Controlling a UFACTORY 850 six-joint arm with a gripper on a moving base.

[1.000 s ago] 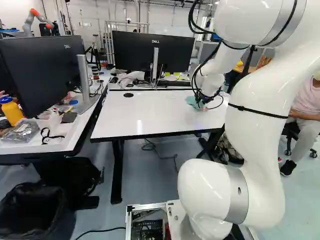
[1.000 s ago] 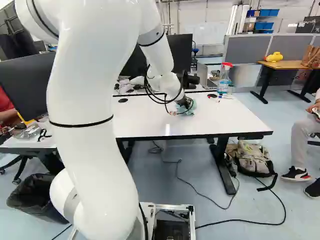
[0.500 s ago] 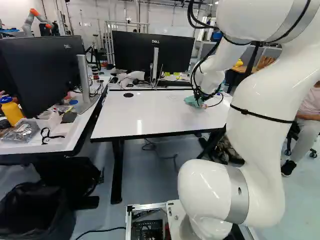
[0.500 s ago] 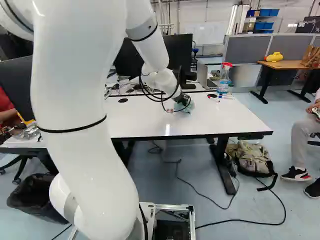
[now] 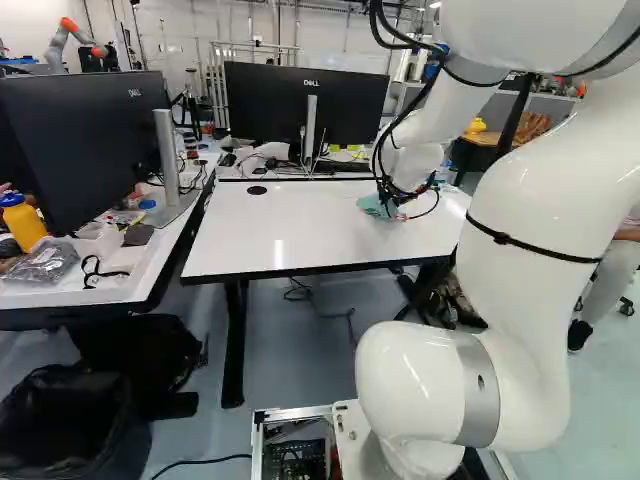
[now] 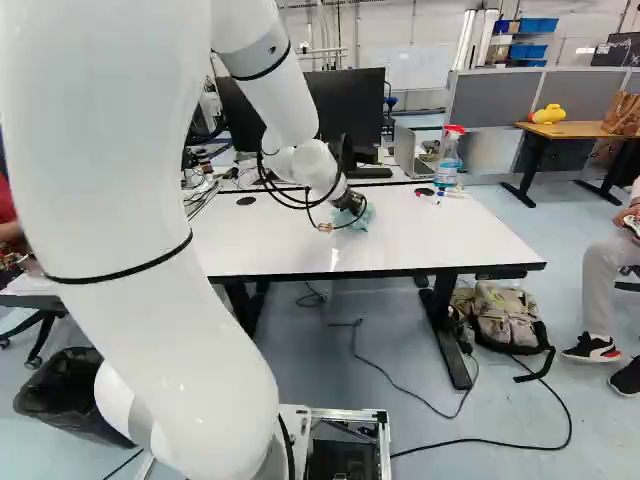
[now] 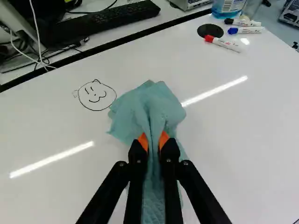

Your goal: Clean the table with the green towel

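Observation:
At the right half of the white table (image 5: 300,235) in the left base view, my gripper (image 5: 396,204) is down at the tabletop with the green towel (image 5: 374,206). In the wrist view my gripper (image 7: 155,142) is shut on the towel (image 7: 148,106), pinching its bunched middle between the orange pads; one part spreads on the table ahead of the fingers, another trails back between them. A smiling face drawn in black (image 7: 97,95) lies beside the towel's spread part, close to its edge.
Past the drawing lies a keyboard (image 7: 103,21). Markers (image 7: 223,43), a black disc (image 7: 210,31) and a spray bottle (image 6: 448,158) stand near the table's far right corner. Monitors (image 5: 305,105) rise behind. Another robot (image 5: 70,40) is far back left.
The arm has swung left in both base views, carrying the towel a short way left across the tabletop. The base has not moved.

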